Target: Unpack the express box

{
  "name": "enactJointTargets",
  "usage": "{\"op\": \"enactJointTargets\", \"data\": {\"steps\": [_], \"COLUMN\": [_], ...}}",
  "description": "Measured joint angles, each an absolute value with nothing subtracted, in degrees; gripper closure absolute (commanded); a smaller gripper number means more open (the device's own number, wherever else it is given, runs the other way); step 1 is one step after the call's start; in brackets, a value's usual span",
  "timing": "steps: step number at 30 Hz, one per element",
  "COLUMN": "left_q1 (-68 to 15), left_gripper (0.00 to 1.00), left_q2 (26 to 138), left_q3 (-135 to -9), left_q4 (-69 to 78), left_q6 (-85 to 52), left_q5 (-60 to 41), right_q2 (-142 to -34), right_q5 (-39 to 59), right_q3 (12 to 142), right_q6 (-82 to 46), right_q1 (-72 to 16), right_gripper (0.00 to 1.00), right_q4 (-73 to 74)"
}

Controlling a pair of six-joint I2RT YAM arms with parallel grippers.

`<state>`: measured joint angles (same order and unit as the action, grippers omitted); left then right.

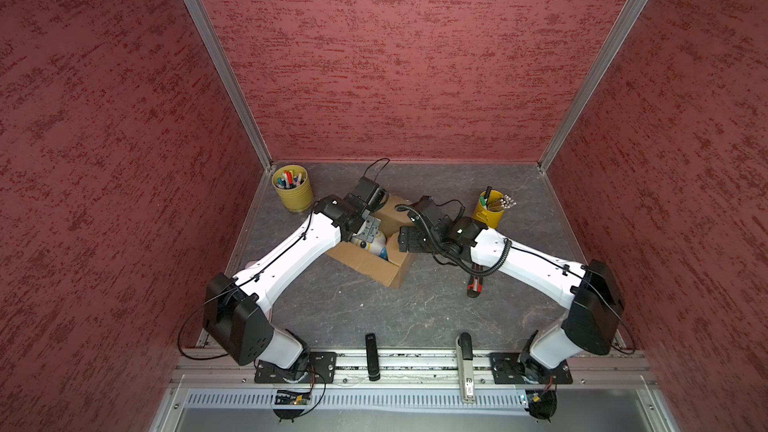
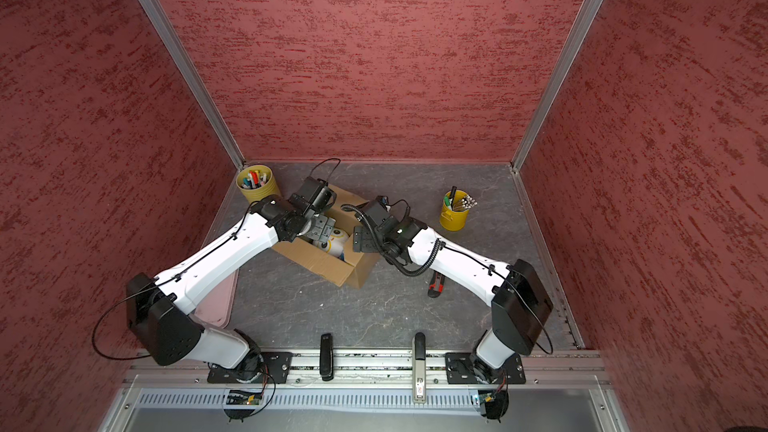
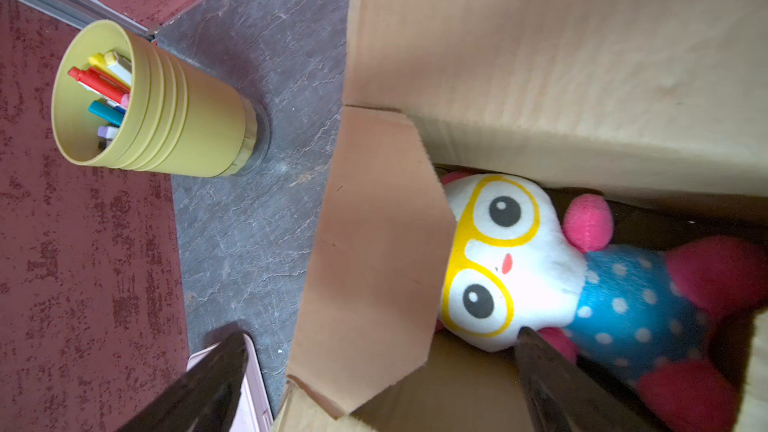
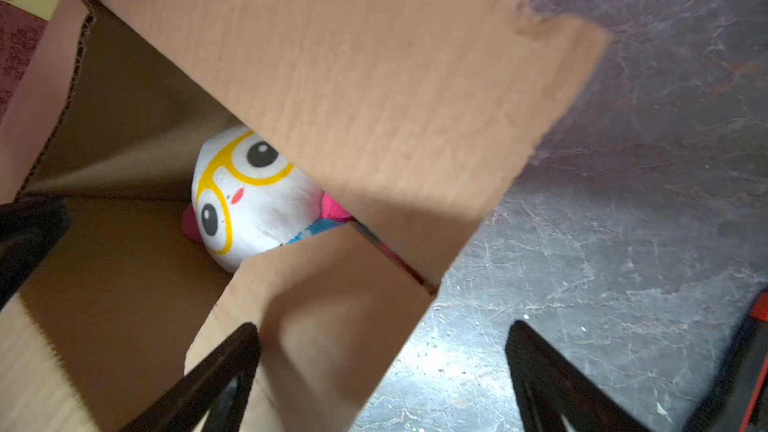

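1. The express box is seen set askew at mid-table, between 2 yellow cups, with its flaps opened. A plush toy with yellow glasses and a blue dotted body is seen lying inside.
2. The left gripper is held spread wide and empty above the box's left end. 1 finger is placed over the toy's head, the other outside, beyond the short end flap.
3. The right gripper is likewise spread and empty at the opposite end. 1 finger is poised over that end's short flap and 1 over the bare table.
4. The step in hand is judged to be lifting the toy out. The left gripper should be shifted inward until both fingers clear the end flap, then lowered around the head. A firm pinch is advised, since the plush will give.
5. The long flap is seen standing back from the opening and leaving much of the toy's body in view. The light box may need to be held down.
6. Further out, a marker cup is seen in the rear left corner and a pencil cup to the box's right. A utility knife lies under the right forearm and a pink tray under the left arm. None is judged to block the lift.
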<state>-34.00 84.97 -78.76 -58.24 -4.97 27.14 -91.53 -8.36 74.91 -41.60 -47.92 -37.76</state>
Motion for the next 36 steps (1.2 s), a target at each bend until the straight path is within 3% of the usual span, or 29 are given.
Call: {"op": "enactJointTargets", "data": {"steps": [16,25,36], "left_q1": [-30.4,-32.9,-33.5], "left_gripper": [0.00,0.00,0.00], "left_q2": [81.2,79.9,88.7], "left_q3": [-78.7,-78.7,-77.1], "left_q4": [-58.1,-57.0,-56.6], "left_q6": [-4.0,-3.3,-1.6], "left_q5": [31.3,21.3,23.0], "right_q2": [-91.5,-91.5,-91.5], "right_q5": [-7.9,-7.7,-7.7], "right_q3": [73.7,73.7,73.3], "right_q6": [-41.6,-41.6,-41.6], "right_q1": [-47.0,-46.9,-46.9], "right_gripper": [0.05,0.04,0.04], "right_q4": [-36.9,-36.7,-36.4]}}
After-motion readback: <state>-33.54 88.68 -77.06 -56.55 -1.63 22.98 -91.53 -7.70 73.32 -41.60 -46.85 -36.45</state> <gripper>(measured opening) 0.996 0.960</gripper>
